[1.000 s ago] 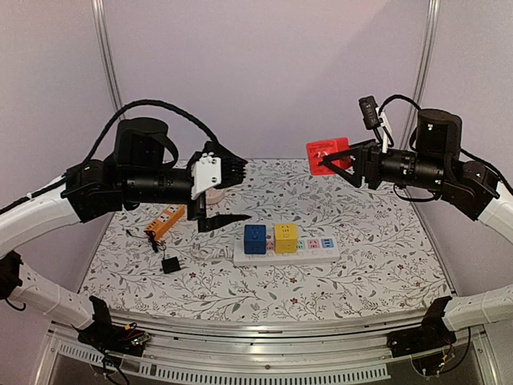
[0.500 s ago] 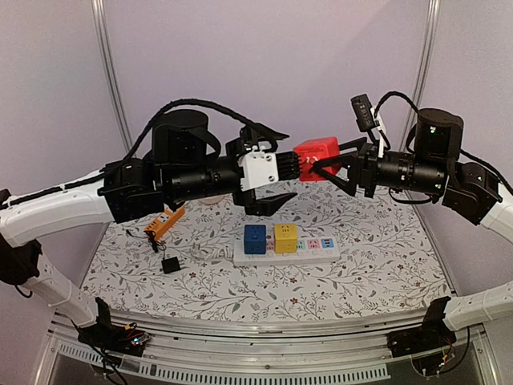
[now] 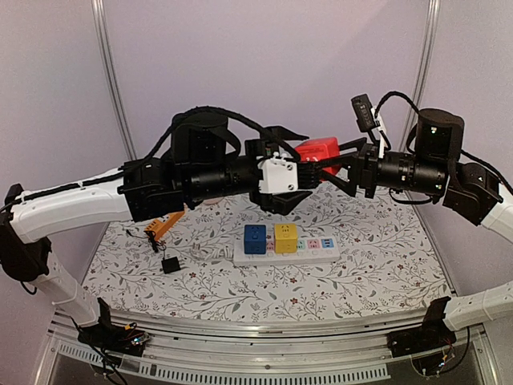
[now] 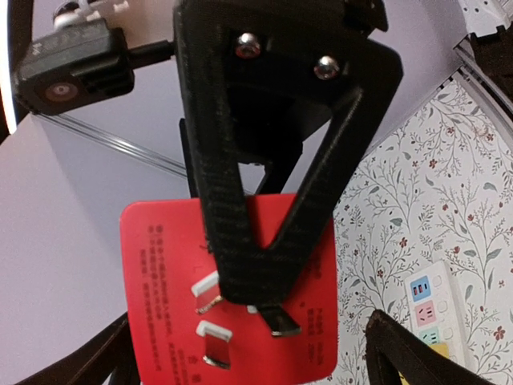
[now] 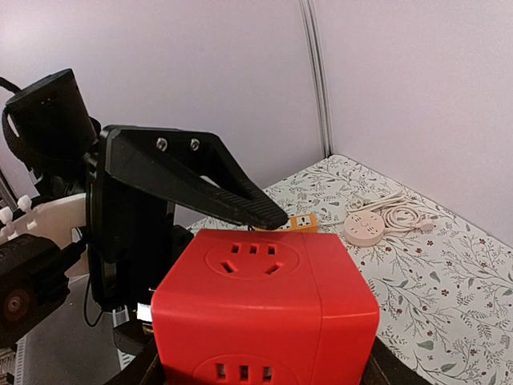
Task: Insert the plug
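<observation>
The plug is a red cube with three metal prongs on one face and sockets on the others. My right gripper holds it high in the air, shut on its sides. My left gripper is open and meets it from the left, one finger just above the cube's top and the other below. From the left wrist, the prong face fills the space between my open left gripper. A white power strip lies on the table below.
A blue cube and a yellow cube sit plugged into the strip's left end. An orange adaptor and a small black adaptor lie at the left. A round beige socket with coiled cord is at the back.
My left arm swung up and to the right, from above the table to the red cube, its open fingers now straddling it. My right gripper turned the cube and shifted slightly left.
</observation>
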Tool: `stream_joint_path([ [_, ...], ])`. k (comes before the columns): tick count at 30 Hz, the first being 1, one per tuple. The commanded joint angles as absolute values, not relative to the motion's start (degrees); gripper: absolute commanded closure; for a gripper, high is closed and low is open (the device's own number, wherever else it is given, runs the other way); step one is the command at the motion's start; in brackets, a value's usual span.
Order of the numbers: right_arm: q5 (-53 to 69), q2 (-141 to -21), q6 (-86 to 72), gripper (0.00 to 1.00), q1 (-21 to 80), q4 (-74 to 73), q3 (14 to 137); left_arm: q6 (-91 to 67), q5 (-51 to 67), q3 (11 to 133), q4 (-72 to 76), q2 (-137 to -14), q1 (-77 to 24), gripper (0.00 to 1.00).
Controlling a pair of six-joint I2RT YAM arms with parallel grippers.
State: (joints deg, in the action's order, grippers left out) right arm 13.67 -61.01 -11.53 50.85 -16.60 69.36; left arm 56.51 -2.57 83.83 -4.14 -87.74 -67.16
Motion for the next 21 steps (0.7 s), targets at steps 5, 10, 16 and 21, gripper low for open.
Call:
stream_joint_path([
  [5, 13.62, -60.84, -10.98, 1.0, 51.73, -15.99, 70.94, 58.48, -1.76, 87.18, -3.03, -89.2, -68.47, 0.27],
  [10, 13.86, -61.36, -10.4, 1.0, 51.8, -17.64, 72.19, 58.43, -1.67, 87.21, -3.3, -89.4, -68.85, 0.8],
  [16, 14.58, -60.81, -7.83, 0.59, 51.7, -20.99, 73.2, 58.02, -1.7, 83.99, 1.3, -87.27, -69.09, 1.0],
  [21, 20.11, -55.94, 3.45, 0.01, 51.66, -29.84, 74.48, 58.57, 6.15, 76.46, 5.81, -81.11, -68.6, 1.0],
])
